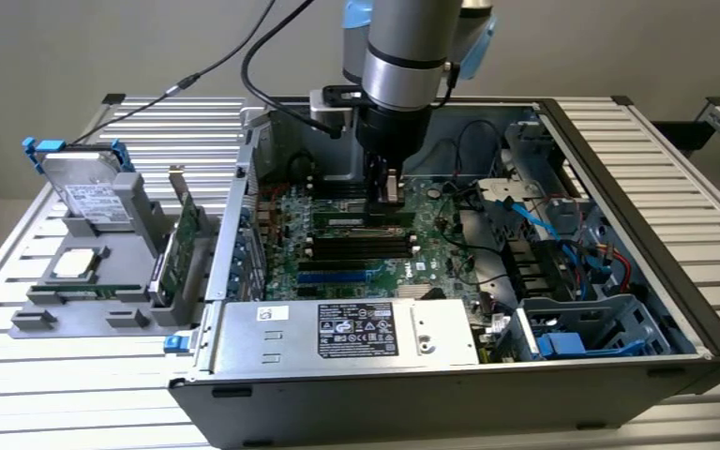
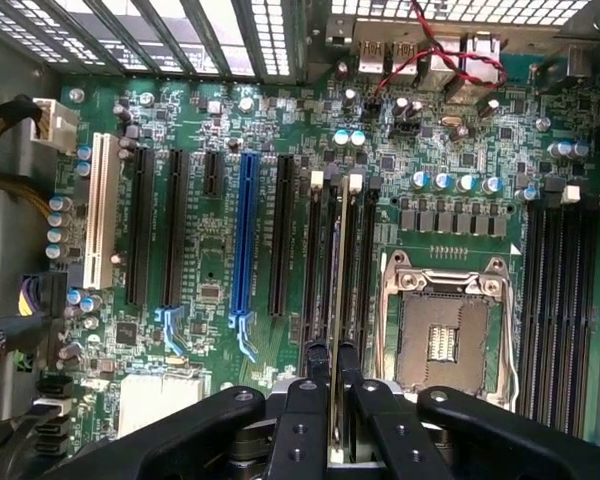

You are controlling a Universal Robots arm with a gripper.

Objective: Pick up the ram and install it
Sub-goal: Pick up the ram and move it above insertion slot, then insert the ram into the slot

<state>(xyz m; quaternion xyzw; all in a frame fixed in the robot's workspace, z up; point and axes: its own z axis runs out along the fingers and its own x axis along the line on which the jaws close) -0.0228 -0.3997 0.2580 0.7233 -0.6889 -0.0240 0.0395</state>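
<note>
Clamps the ram [image 2: 337, 280] edge-on between the jaws. Hangs low inside the open computer case [image 1: 460, 412], over the black memory slots [image 2: 365, 260] on the motherboard [image 2: 210, 250].

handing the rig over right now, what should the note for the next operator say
End effector: shut on the ram, held edge-on.
Where: inside the open computer case, with the ram lined up along the memory slots beside the CPU socket.
Done: pickup; the ram is over the motherboard.
Left: install. Whether the ram has entered a slot cannot be told, and it is not released.
</note>
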